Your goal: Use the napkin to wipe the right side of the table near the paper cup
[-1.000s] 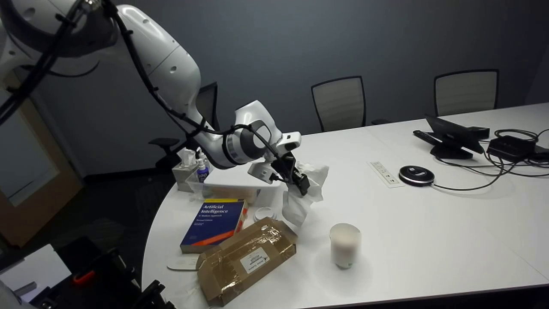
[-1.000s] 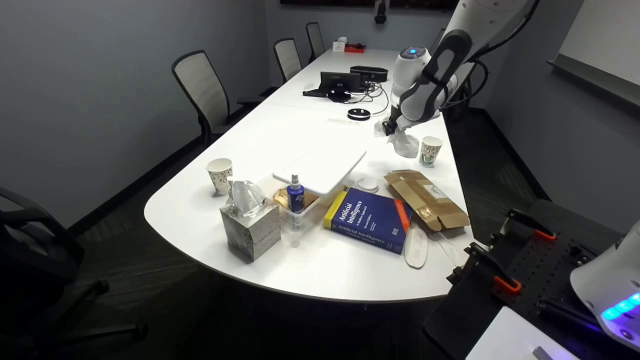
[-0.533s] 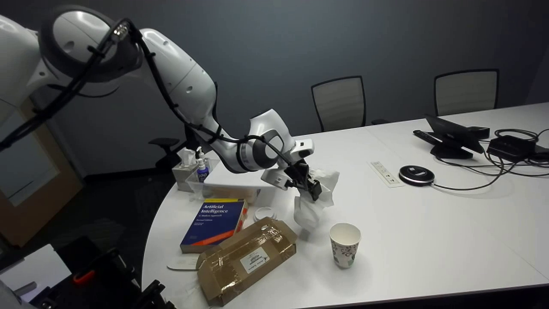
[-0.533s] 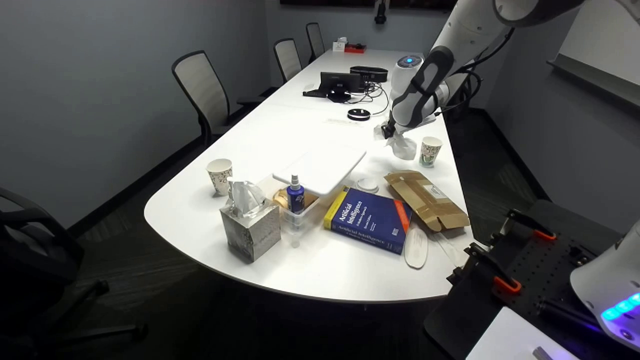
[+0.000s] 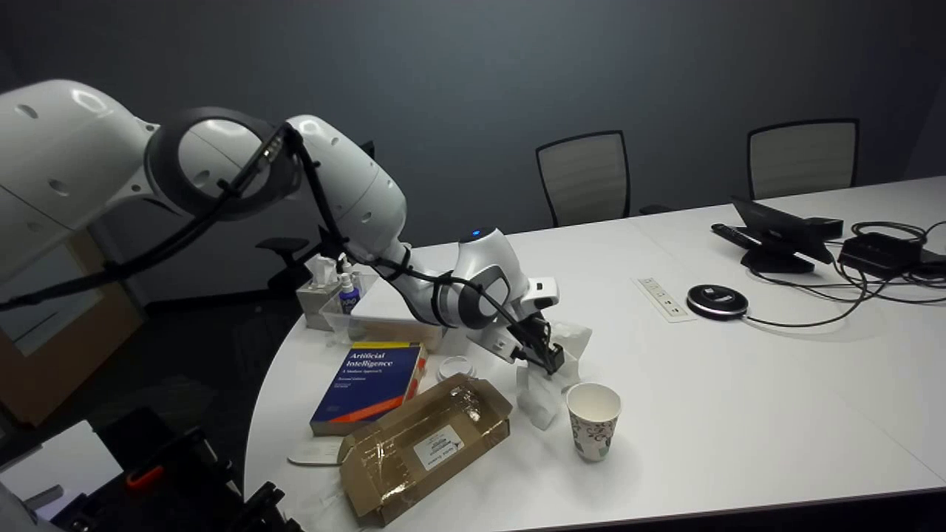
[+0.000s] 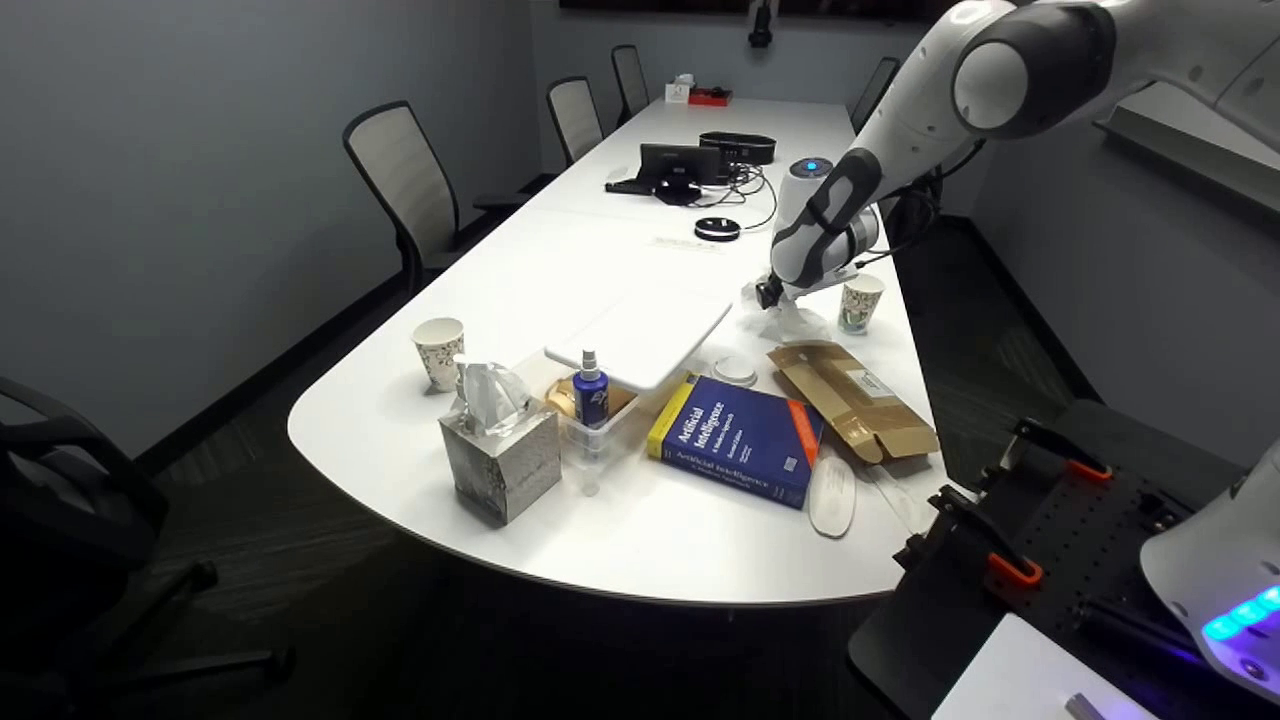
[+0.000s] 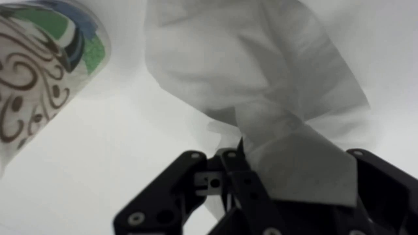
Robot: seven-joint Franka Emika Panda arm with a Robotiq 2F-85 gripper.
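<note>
Nearest me, a tan packet (image 5: pixel 425 452) lies on the white table (image 5: pixel 724 436). Paper cup (image 5: pixel 593 426) upright near it. Blue book (image 5: pixel 369 388) behind the packet. Just beyond the cup, a gap between, the crumpled napkin (image 5: pixel 540 403) droops low at the table top; whether it touches, I cannot tell. Gripper (image 5: pixel 553 361) tilted down, fingers (image 7: pixel 250 189) pinching the napkin. Farther off, round black puck (image 5: pixel 717 301), then mesh-backed chairs (image 5: pixel 584 181).
</note>
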